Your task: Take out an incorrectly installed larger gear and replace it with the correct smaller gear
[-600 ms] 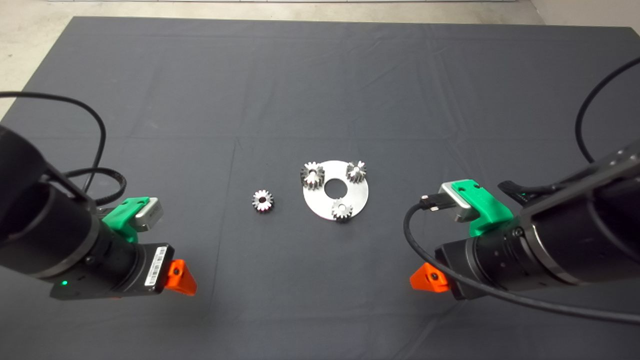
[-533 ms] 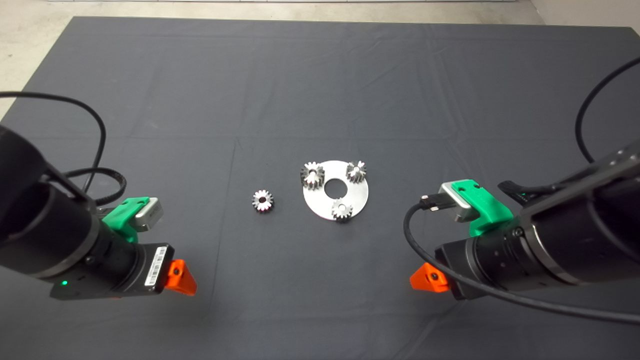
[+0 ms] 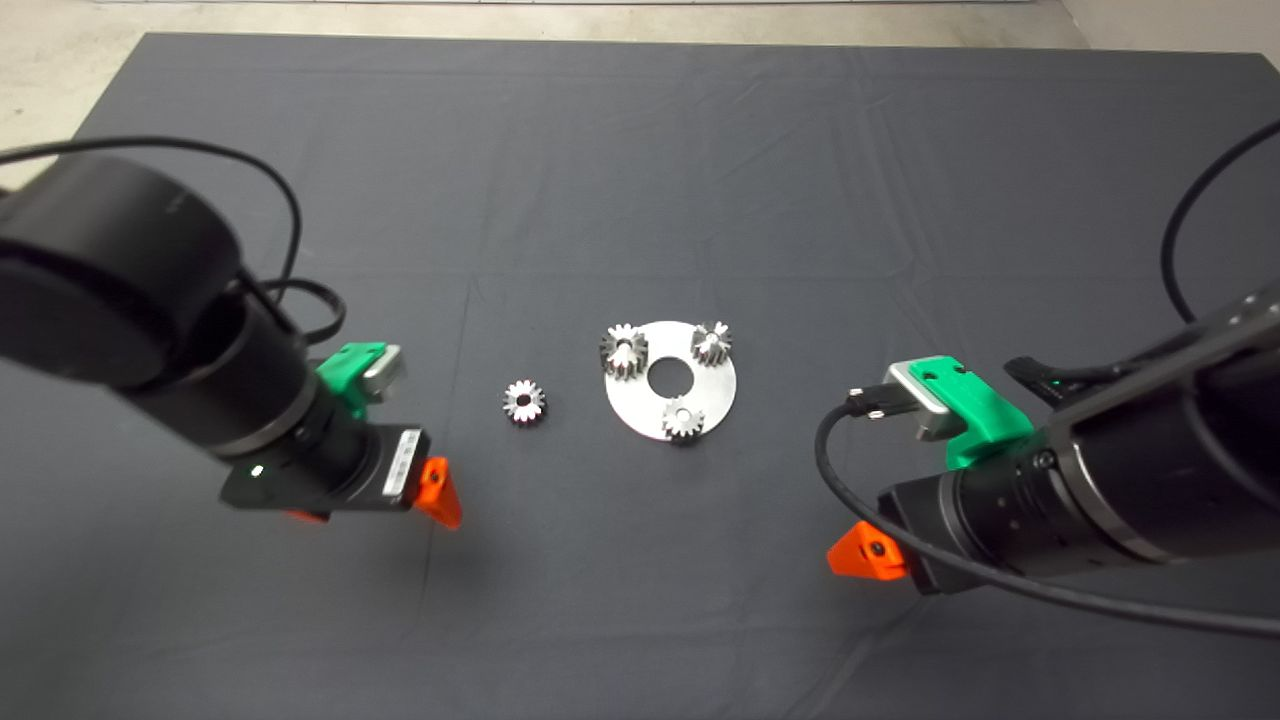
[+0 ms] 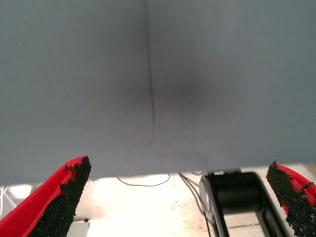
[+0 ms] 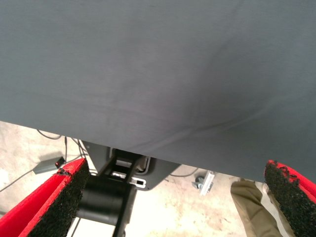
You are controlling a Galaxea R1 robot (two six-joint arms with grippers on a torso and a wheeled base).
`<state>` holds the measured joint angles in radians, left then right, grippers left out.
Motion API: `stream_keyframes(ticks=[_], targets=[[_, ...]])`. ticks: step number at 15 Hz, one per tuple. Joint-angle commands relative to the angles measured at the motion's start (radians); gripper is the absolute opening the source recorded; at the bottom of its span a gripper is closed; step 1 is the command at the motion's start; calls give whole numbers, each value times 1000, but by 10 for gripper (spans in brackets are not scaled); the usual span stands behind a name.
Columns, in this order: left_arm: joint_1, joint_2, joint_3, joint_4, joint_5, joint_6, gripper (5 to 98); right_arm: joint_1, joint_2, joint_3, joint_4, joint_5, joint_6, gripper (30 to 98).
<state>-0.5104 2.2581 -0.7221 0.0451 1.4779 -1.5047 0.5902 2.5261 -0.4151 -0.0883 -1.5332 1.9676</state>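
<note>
A round silver plate (image 3: 715, 395) is seen at the middle of the dark mat (image 3: 640, 150), and three gears are seated on it. The larger gear (image 3: 623, 350) is placed at the plate's left edge, with two small gears (image 3: 712, 342) at its far-right and near edges. The smaller gear (image 3: 524, 402) is laid flat on the mat, just left of the plate. The left gripper (image 4: 177, 197) is held above the mat, left of that loose gear, fingers spread wide, nothing gripped. The right gripper (image 5: 177, 197) is held over the mat's near right, equally wide and empty.
</note>
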Motion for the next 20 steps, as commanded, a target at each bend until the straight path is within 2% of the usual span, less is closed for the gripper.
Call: stream_keyframes(ticks=[1, 3, 8, 11, 14, 16, 19, 20], targets=[[-13, 86, -125, -1, 5, 77, 921, 19, -148, 4, 27, -122, -101, 940], [-13, 126, -173, 20, 7, 89, 921, 19, -212, 6, 25, -124, -162, 940], [-13, 239, -296, 25, 5, 133, 921, 19, -487, 0, 21, -122, -382, 940], [-13, 321, -392, 36, 5, 162, 921, 18, -561, -4, 21, -122, -444, 940], [-13, 355, -424, 38, 2, 172, 921, 19, -621, -10, 21, -122, -492, 940], [-13, 355, -434, 38, -18, 173, 921, 19, -619, -9, 21, -120, -493, 940], [-13, 374, -478, 38, -75, 208, 921, 19, -622, -5, 24, -122, -492, 940], [-14, 387, -490, 38, -82, 213, 921, 19, -625, -5, 24, -123, -492, 940]])
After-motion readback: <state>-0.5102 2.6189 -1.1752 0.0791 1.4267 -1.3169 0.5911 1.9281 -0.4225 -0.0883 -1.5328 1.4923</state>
